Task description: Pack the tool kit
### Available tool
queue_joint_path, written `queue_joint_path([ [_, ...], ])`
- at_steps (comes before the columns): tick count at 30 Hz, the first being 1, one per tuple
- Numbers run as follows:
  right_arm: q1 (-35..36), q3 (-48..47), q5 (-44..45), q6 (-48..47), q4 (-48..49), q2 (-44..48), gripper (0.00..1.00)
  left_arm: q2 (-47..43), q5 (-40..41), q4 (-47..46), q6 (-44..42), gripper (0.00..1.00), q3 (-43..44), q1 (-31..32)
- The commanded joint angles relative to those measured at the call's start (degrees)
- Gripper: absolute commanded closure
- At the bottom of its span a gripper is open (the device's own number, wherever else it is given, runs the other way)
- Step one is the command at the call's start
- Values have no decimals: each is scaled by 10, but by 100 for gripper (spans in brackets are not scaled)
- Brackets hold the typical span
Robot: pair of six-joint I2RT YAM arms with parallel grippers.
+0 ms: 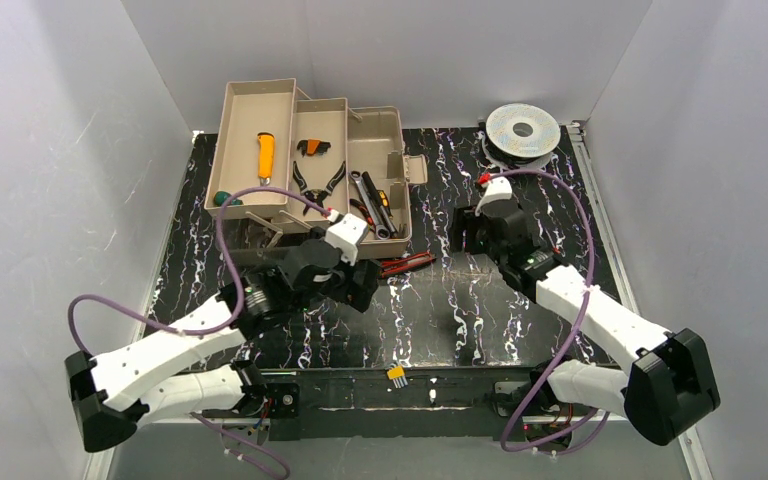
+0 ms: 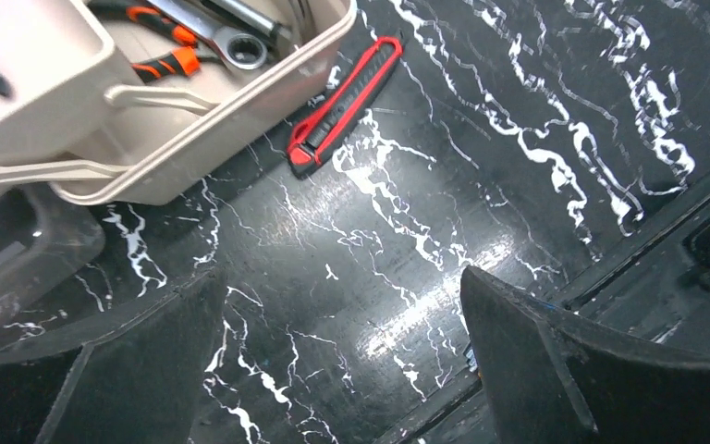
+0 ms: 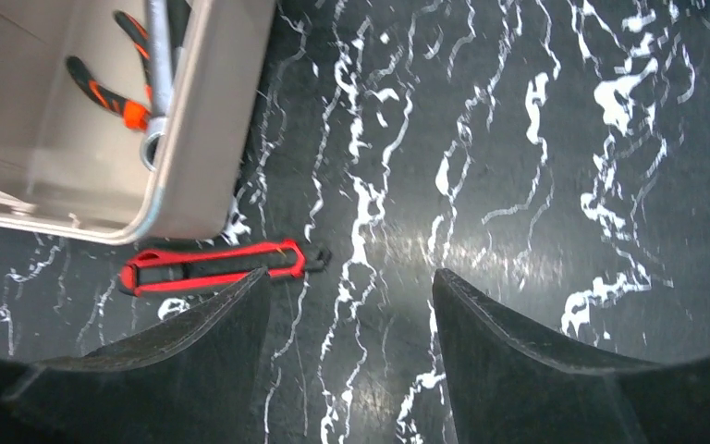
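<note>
Hovering left gripper (image 2: 340, 277) and right gripper (image 3: 351, 275) over the tabletop (image 1: 480, 300), both spread wide, gripping nothing; seeing toolbox (image 1: 375, 135) standing open toward the far-left corner, red knife (image 1: 407, 263) lying just beside its near-right corner

Tan toolbox (image 1: 375, 130) open, trays fanned out (tools inside), red knife (image 1: 407, 263) lying just outside it

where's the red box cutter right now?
Top view, centre: the red box cutter lies flat on the table, just outside the near right corner of the toolbox.
</note>
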State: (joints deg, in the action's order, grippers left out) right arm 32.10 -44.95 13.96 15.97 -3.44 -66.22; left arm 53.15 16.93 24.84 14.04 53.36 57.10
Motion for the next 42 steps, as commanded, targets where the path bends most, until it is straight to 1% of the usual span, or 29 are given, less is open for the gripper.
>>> queue_joint_path([
  [1, -3, 51, 42, 33, 97, 47, 29, 27, -20, -84, -10, 2, -39, -2],
  [4, -3, 83, 50, 45, 128, 50, 29, 44, -19, -140, -21, 2, -74, -2],
  [9, -3, 81, 60, 71, 117, 22, 29, 91, -16, -213, -18, 2, -114, -3],
  [11, -3, 82, 58, 79, 113, 18, 29, 116, -21, -232, -10, 2, -121, -12],
  [13, -3, 79, 56, 93, 89, 19, 29, 137, -67, -244, 17, 2, -128, -51],
  [15, -3, 48, 56, 100, 14, 28, 29, 150, -117, -279, 38, 2, -140, -90],
  [16, -3, 42, 55, 101, -13, 35, 29, 156, -127, -292, 40, 2, -145, -101],
  [18, -3, 49, 59, 101, -26, 53, 29, 170, -135, -309, 32, 2, -146, -111],
  [20, -3, 71, 63, 100, -15, 75, 29, 192, -139, -305, 17, 2, -132, -112],
  [24, -3, 119, 54, 102, 28, 109, 29, 235, -148, -293, 17, 2, -107, -119],
  [28, -3, 154, 48, 103, 86, 114, 29, 263, -161, -311, 12, 2, -97, -124],
  [34, -2, 118, 11, 107, 64, 79, 29, 316, -156, -321, -13, 2, -53, -135],
  [36, -3, 116, -5, 108, 62, 81, 29, 338, -169, -306, -14, 2, -31, -144],
  [39, -3, 116, -3, 106, 56, 97, 29, 361, -216, -294, -31, 3, -12, -147],
  [42, -3, 125, 5, 104, 55, 119, 29, 383, -226, -277, -56, 4, 5, -147],
])
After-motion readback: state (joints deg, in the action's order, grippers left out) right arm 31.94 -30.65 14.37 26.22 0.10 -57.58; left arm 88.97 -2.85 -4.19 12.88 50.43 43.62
